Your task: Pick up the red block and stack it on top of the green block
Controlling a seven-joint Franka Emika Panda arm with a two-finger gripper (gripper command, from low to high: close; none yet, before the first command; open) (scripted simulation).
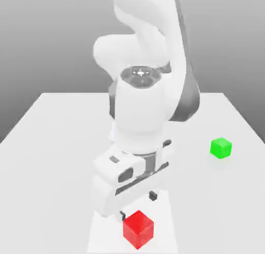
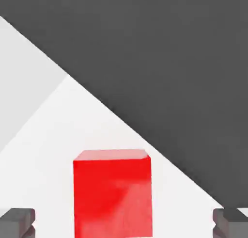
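White table (image 1: 52,144) spans scene. Panda arm (image 1: 142,108) bends low over near edge, wrist pointing down. Gripper (image 1: 137,205) hovers just above red block (image 1: 138,229), fingers (image 2: 18,221) spread wide apart, holding nothing. Green block (image 1: 221,147) sits well apart toward exterior view's right, flat on table.

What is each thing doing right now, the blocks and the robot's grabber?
red block: sitting on the table, not held, just in front of the end effector.
green block: sitting alone on the table, off to the exterior view's right, nothing on top.
end effector: open, fingers spread wide, holding nothing.
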